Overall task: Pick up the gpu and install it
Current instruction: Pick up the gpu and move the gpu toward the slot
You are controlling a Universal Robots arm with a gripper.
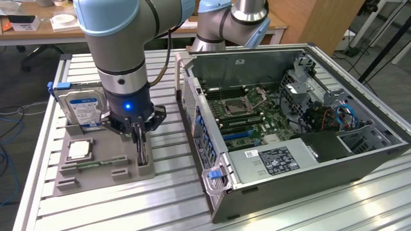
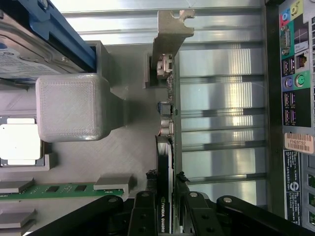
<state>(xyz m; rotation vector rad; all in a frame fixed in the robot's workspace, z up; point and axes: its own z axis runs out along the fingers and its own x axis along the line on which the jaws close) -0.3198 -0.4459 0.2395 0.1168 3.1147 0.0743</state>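
Note:
The gpu [image 1: 140, 153] stands on edge in a slot at the exterior view's right end of the grey holder tray [image 1: 96, 182]. In the wrist view the gpu [image 2: 170, 98] runs as a thin edge, with its silver end bracket [image 2: 171, 29] at the far end and its black heatsink block between the fingers. My gripper [image 1: 138, 138] comes straight down over the card. My gripper [image 2: 166, 178] is shut on the gpu, one black finger pressed against each face. The card's lower edge still sits at the tray's slot.
The tray also carries a blue-labelled hard drive [image 1: 83, 108], a square processor [image 1: 78, 150] and a narrow memory stick [image 1: 96, 164]. The open computer case [image 1: 289, 159] lies just to the exterior view's right, motherboard [image 1: 247, 115] exposed. A second arm [image 1: 231, 19] stands behind it.

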